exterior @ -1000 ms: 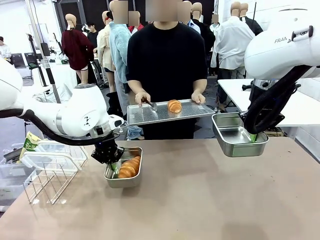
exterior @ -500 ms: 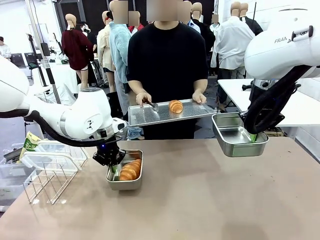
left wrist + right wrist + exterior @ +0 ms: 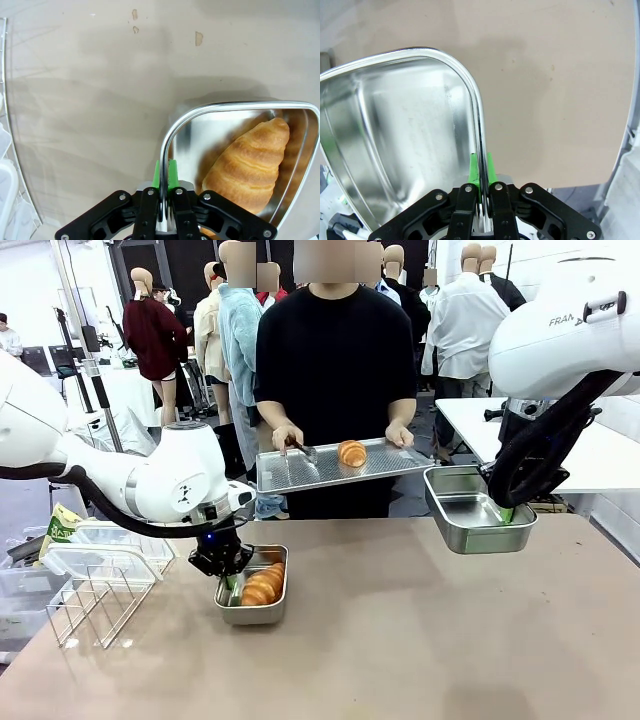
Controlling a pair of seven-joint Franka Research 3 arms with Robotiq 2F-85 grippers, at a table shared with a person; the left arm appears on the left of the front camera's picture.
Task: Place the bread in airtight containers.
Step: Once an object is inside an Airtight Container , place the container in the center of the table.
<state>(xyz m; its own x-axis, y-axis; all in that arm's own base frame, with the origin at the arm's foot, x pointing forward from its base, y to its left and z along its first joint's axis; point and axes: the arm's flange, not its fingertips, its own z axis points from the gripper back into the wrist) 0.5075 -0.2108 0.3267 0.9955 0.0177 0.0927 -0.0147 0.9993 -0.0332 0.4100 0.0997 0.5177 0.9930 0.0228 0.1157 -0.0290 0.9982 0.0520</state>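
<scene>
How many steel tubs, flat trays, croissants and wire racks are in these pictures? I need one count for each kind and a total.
Steel tubs: 2 (left tub; right tub)
Flat tray: 1
Croissants: 2 (tub croissant; tray croissant)
Wire rack: 1
Total: 6

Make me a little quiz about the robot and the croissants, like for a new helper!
1. True or false: the small rectangular steel tub pinched by the left gripper holds a golden-brown croissant.
2. What does the right gripper pinch? A) a cup B) an empty steel tub C) a spoon
3. How many croissants lie on the person's flat steel tray?
Key: 1 true; 2 B; 3 one, the tray's croissant.
</scene>
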